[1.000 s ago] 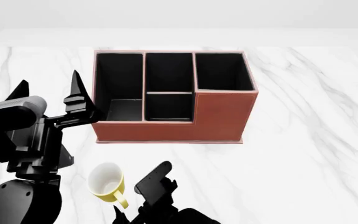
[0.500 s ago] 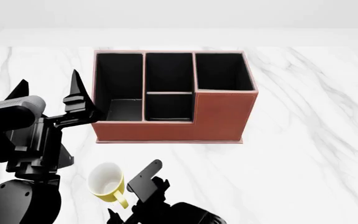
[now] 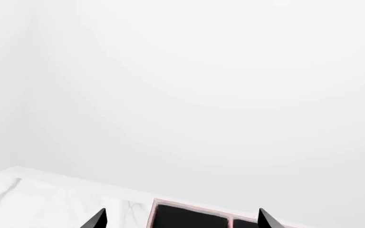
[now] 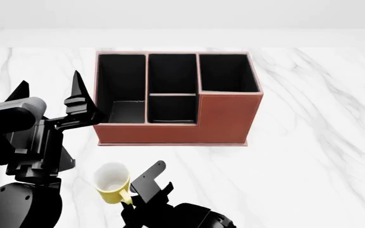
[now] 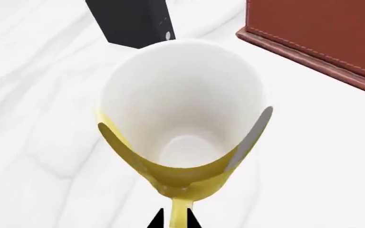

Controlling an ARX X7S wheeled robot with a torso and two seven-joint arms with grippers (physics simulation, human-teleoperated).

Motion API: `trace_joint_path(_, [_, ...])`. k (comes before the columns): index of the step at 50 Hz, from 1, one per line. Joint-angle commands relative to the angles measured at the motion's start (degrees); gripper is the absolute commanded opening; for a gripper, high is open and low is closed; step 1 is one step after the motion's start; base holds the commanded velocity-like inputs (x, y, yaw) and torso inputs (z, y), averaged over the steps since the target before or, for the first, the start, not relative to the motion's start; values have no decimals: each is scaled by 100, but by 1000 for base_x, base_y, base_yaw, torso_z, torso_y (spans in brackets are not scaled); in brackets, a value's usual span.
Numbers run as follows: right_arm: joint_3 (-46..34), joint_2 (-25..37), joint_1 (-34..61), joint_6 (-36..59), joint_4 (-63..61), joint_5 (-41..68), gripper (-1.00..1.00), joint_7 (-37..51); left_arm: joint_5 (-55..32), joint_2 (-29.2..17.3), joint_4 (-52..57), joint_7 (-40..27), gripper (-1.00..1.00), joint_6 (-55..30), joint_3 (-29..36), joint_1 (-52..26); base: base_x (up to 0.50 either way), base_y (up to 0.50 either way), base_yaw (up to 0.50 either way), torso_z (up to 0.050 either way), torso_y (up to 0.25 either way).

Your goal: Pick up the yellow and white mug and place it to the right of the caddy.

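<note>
Pinching the yellow and white mug point(image 4: 112, 183) by its handle, right claw point(image 4: 131, 199), mug tilted, white inside.

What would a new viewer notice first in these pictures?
The large reddish-brown caddy with black compartments stands in the middle of the white marble table. In front of it, near the robot, sits the small yellow and white mug, with the right gripper at its handle.

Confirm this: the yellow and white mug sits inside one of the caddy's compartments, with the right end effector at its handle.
Not inside. The yellow and white mug stands on the marble table in front of the caddy, outside its compartments, as the head view shows. The right end effector is at its handle.
</note>
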Motion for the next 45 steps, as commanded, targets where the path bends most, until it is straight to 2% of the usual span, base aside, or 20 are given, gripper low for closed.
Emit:
trace_joint_path(1, [-80,270,101,22,-600,147,-100,385,-14,-17,-16,-11,100,17,13,-4,0,0,0,0,0])
trace_joint_path(16, [162,1190,309,424,-2491,219,-100,1561,-53,-50,6,-50,100,17,6,1,0,0,0,0,0])
trace_joint_path(20, [325,1858,65,429,-3287,269,-100,2101,-49,-50,-19,-55,100,37,6,-3,0,0,0,0,0])
trace_joint_path(27, [568,2491,-94,408,-4102,399,-100,2571,-60,-62,2,-75,100,37,14,0,0,0,0,0,0])
trace_joint_path(45, [754,3089,-550,140,-4714,454,-100,2950,-69,-91,6,-105,100,63,40,7,0,0,0,0,0])
